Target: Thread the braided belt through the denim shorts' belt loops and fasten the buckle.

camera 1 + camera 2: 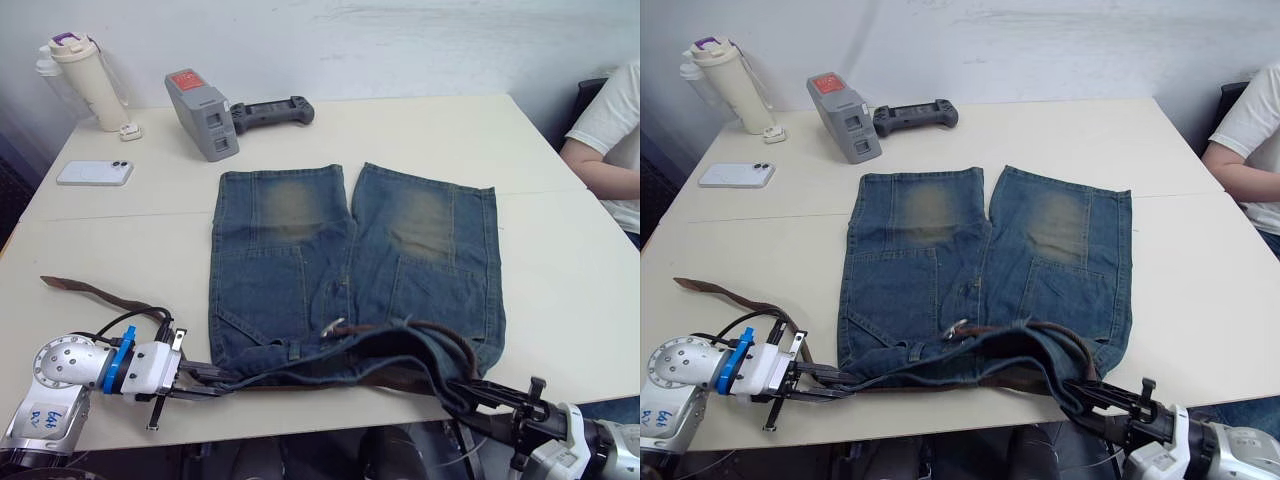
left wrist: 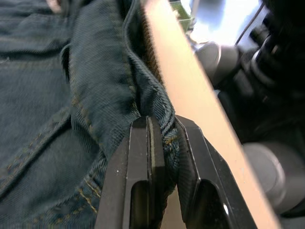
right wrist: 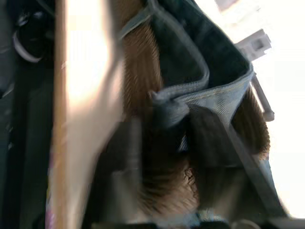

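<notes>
Left gripper at 7 o'clock, near table edge, pinching waistband corner of denim shorts; fabric clamped between both fingers. Right gripper at 5 o'clock, clamped on rumpled waistband with braided belt running through. Buckle silvery, just above waistband, about 6 o'clock. Belt tail trailing off toward 8 o'clock. Phone, bottle way out at 10.

One denim shorts, one braided belt, perhaps five table items.
</notes>
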{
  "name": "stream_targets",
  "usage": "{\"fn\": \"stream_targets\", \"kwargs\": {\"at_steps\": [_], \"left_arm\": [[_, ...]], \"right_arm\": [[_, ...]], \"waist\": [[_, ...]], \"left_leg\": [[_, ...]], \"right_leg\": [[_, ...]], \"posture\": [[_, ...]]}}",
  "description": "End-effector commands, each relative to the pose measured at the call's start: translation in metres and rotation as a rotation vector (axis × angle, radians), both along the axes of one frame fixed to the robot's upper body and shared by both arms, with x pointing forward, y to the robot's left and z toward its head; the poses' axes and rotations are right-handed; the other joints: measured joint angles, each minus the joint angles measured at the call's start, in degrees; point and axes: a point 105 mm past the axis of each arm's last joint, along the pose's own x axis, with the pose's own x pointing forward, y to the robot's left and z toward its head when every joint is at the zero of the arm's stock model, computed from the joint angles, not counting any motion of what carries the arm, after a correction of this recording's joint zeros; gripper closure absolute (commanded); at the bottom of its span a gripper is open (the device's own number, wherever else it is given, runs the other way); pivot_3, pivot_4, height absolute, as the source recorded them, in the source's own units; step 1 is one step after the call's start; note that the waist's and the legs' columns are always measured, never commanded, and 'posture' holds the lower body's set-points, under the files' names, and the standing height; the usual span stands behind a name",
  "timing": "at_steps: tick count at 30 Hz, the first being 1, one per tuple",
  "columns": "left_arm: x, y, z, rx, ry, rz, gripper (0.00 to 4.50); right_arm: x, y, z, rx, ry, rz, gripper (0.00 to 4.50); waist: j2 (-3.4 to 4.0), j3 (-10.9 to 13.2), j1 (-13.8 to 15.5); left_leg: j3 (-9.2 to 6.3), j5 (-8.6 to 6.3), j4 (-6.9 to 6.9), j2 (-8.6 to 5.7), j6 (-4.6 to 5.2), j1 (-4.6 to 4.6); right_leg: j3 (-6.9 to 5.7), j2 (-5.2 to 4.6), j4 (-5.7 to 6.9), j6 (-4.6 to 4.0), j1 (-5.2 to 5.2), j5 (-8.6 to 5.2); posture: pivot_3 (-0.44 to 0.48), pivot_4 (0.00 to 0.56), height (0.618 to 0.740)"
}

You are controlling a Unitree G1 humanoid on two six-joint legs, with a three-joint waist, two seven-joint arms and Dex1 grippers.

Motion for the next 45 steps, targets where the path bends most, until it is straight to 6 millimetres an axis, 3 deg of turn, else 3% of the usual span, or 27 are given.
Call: {"fn": "stream_targets", "kwargs": {"at_steps": [1, 2, 3, 7, 11, 15, 19, 21, 23, 27, 30, 32, 36, 40, 45], "left_arm": [[-0.003, 0.006, 0.004, 0.008, 0.012, -0.053, 2.54], [-0.003, 0.011, 0.006, -0.012, 0.044, -0.031, 2.09], [-0.003, 0.014, 0.008, -0.029, 0.067, -0.013, 1.65], [0.003, 0.036, 0.029, -0.198, 0.307, 0.178, 0.05], [-0.009, 0.053, 0.044, -0.252, 0.588, 0.244, 0.05], [0.004, 0.066, 0.069, -0.33, 0.618, 0.324, 0.05], [0.025, 0.055, 0.084, -0.39, 0.544, 0.338, 0.05], [0.038, 0.041, 0.087, -0.407, 0.535, 0.344, 0.05], [0.044, 0.03, 0.085, -0.373, 0.503, 0.321, 0.05], [0.062, 0.013, 0.086, -0.318, 0.444, 0.338, 0.05], [0.088, -0.027, 0.102, -0.282, 0.264, 0.303, 0.05], [0.098, -0.041, 0.095, -0.216, 0.305, 0.336, 0.05], [0.117, -0.071, 0.091, -0.105, 0.165, 0.355, 0.05], [0.137, -0.083, 0.088, -0.042, 0.149, 0.422, 0.05], [0.157, -0.095, 0.06, 0.067, 0.189, 0.512, 0.05]], "right_arm": [[-0.007, -0.011, -0.003, -0.014, -0.005, 0.001, 0.74], [-0.01, -0.023, -0.008, -0.038, 0.021, -0.025, 0.21], [-0.012, -0.031, -0.011, -0.055, 0.038, -0.042, 0.0], [-0.002, -0.053, 0.003, -0.025, 0.01, -0.154, 0.0], [0.002, -0.07, 0.005, -0.028, 0.018, -0.231, 0.0], [0.014, -0.091, 0.015, -0.001, 0.037, -0.342, 0.0], [0.035, -0.117, 0.029, 0.048, 0.028, -0.493, 0.0], [0.061, -0.131, 0.037, 0.064, 0.03, -0.601, 0.0], [0.084, -0.134, 0.05, 0.137, 0.063, -0.657, 0.0], [0.116, -0.115, 0.084, 0.251, 0.067, -0.655, 0.0], [0.145, -0.061, 0.107, 0.403, 0.238, -0.606, 0.0], [0.147, -0.037, 0.105, 0.396, 0.352, -0.563, 0.0], [0.139, -0.004, 0.097, 0.283, 0.573, -0.484, 0.0], [0.14, 0.003, 0.091, 0.208, 0.659, -0.505, 0.0], [0.16, 0.004, 0.066, 0.243, 0.795, -0.565, 0.0]], "waist": [[0.01, 0.0, -0.1], [0.02, 0.0, -0.2], [0.02, 0.0, -0.1], [0.02, 0.0, -0.3], [0.04, 0.0, -0.3], [0.21, 0.1, 0.0], [0.14, 0.1, 0.1], [0.17, 0.1, -0.2], [0.22, 0.1, -0.3], [0.37, 0.1, -0.4], [0.38, 0.1, -0.1], [0.37, 0.1, 0.3], [0.34, 0.1, 1.4], [0.22, 0.1, 1.4], [0.16, 0.1, 1.2]], "left_leg": [[0.0, -0.01, 0.02, 0.0, 0.01, 0.01], [0.01, -0.04, 0.05, 0.0, 0.01, 0.02], [0.01, -0.05, 0.05, 0.0, 0.02, 0.02], [-0.01, -0.08, 0.11, 0.03, 0.04, 0.03], [-0.3, -0.12, 0.12, 0.13, -0.02, 0.04], [-0.16, -0.16, 0.19, 0.08, 0.02, 0.03], [-0.17, -0.17, 0.31, 0.07, 0.02, 0.02], [-0.14, -0.21, 0.31, 0.07, 0.03, 0.01], [-0.11, -0.2, 0.3, 0.07, 0.03, 0.0], [0.01, -0.2, 0.18, 0.1, 0.01, 0.0], [0.01, -0.16, 0.2, 0.08, 0.02, 0.01], [-0.05, -0.11, 0.25, 0.05, 0.04, -0.07], [-0.06, -0.15, 0.11, -0.07, 0.11, -0.11], [-0.04, -0.18, 0.12, -0.13, 0.17, -0.22], [0.08, -0.16, 0.07, -0.13, 0.2, -0.1]], "right_leg": [[0.0, -0.01, -0.01, 0.0, 0.04, 0.0], [0.01, -0.01, 0.0, 0.0, 0.06, 0.0], [0.03, -0.01, 0.0, 0.0, 0.06, 0.0], [0.02, -0.01, 0.01, 0.0, 0.06, -0.01], [0.02, 0.06, 0.03, -0.03, 0.06, -0.05], [0.02, 0.05, 0.02, -0.01, 0.07, -0.08], [-0.09, 0.04, 0.02, -0.04, 0.1, -0.1], [0.0, 0.04, 0.04, -0.04, 0.16, -0.1], [0.02, 0.04, 0.07, -0.04, 0.14, -0.09], [0.1, 0.09, 0.14, -0.03, 0.0, -0.09], [0.12, 0.1, 0.15, 0.0, 0.02, -0.07], [0.1, 0.08, 0.13, 0.09, 0.04, -0.01], [0.09, 0.07, -0.09, 0.1, 0.08, -0.01], [0.09, 0.06, -0.3, 0.25, 0.07, 0.07], [0.16, 0.06, -0.28, 0.3, 0.09, 0.1]], "posture": [[0.0, 0.15, 0.65], [0.0, 0.15, 0.65], [0.0, 0.15, 0.65], [0.0, 0.15, 0.65], [0.0, 0.15, 0.65], [0.0, 0.15, 0.65], [0.0, 0.15, 0.65], [0.0, 0.15, 0.65], [0.0, 0.15, 0.65], [0.0, 0.15, 0.65], [0.0, 0.15, 0.65], [0.0, 0.15, 0.65], [0.0, 0.15, 0.65], [0.0, 0.15, 0.65], [0.0, 0.15, 0.65]]}}
